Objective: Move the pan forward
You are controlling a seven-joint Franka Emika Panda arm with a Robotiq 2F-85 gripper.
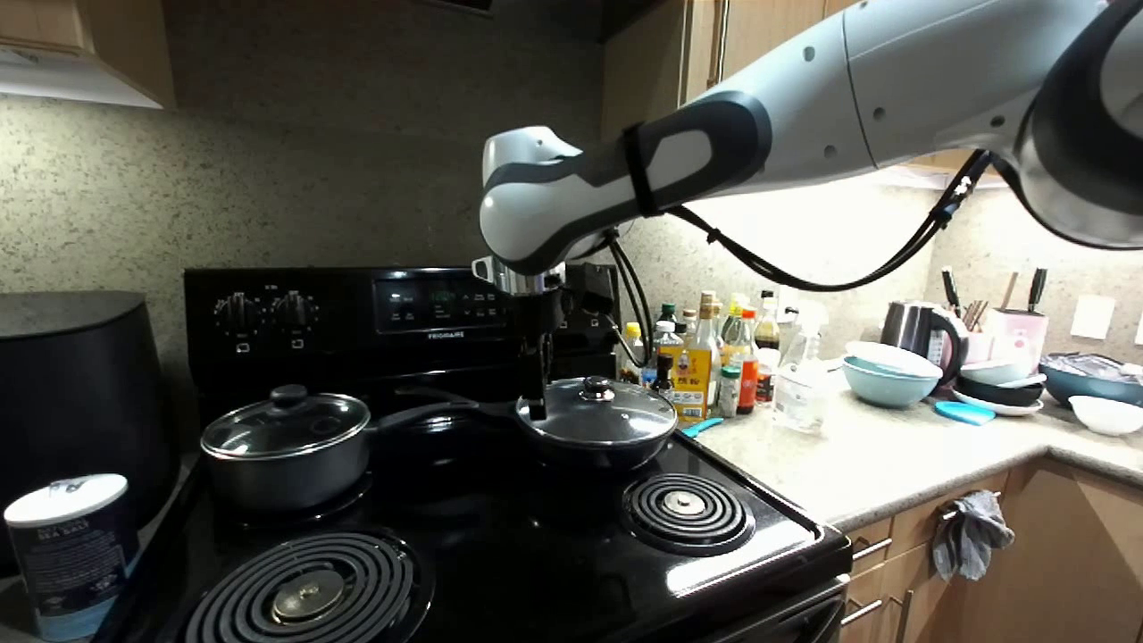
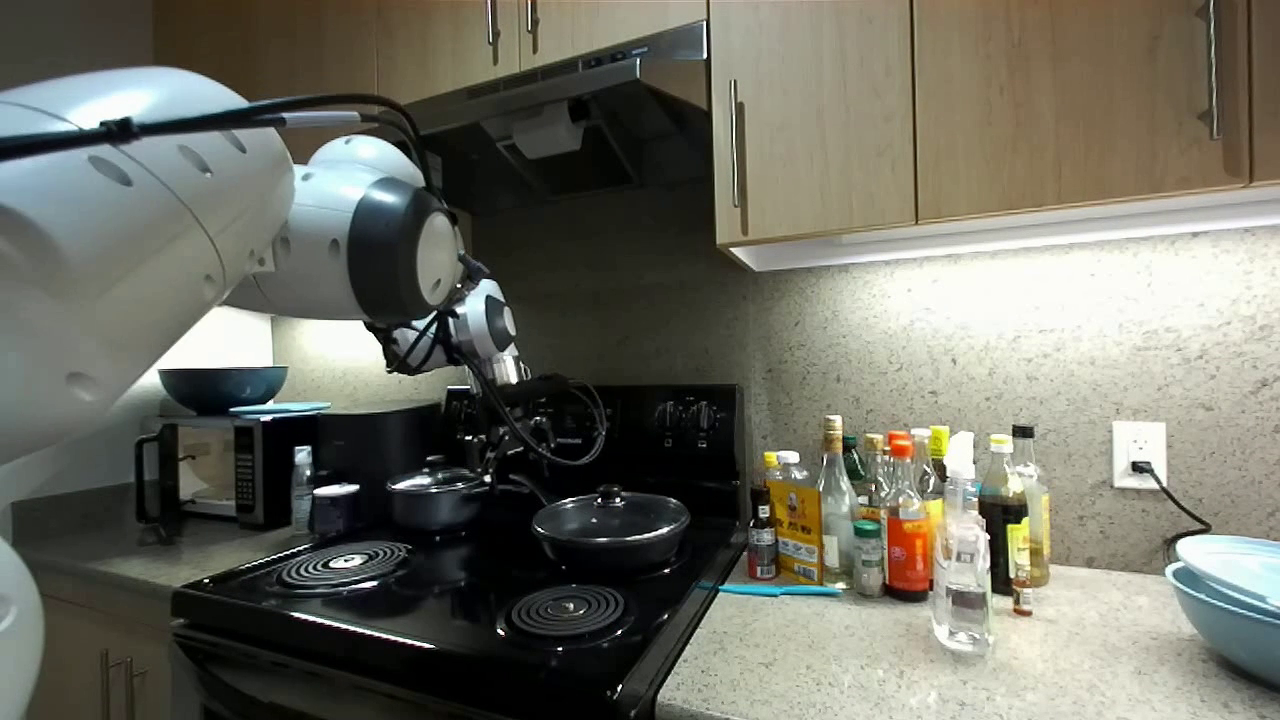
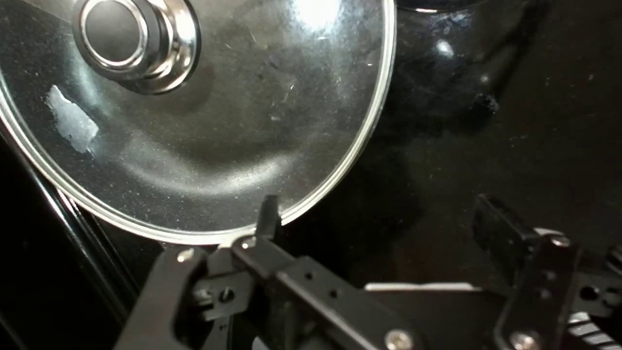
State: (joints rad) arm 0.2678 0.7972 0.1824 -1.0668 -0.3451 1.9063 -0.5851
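Note:
The pan (image 1: 594, 454) sits toward the back right of the black stove in both exterior views. Its domed glass lid (image 3: 233, 121), with a steel rim and central knob (image 3: 114, 34), fills the upper left of the wrist view. A dark handle (image 2: 530, 487) runs from the pan toward the pot. My gripper (image 3: 376, 199) points down at the pan's handle side. Its jaws stand wide apart, with only dark surface visible between them. One finger (image 3: 268, 216) overlaps the lid's rim; whether it touches cannot be told.
A steel pot (image 1: 286, 464) with a glass lid occupies the back left burner. Coil burners lie in front, at right (image 1: 686, 505) and left (image 1: 308, 594). Bottles and a yellow box (image 2: 798, 525) crowd the counter beside the pan, near a blue utensil (image 2: 775, 590).

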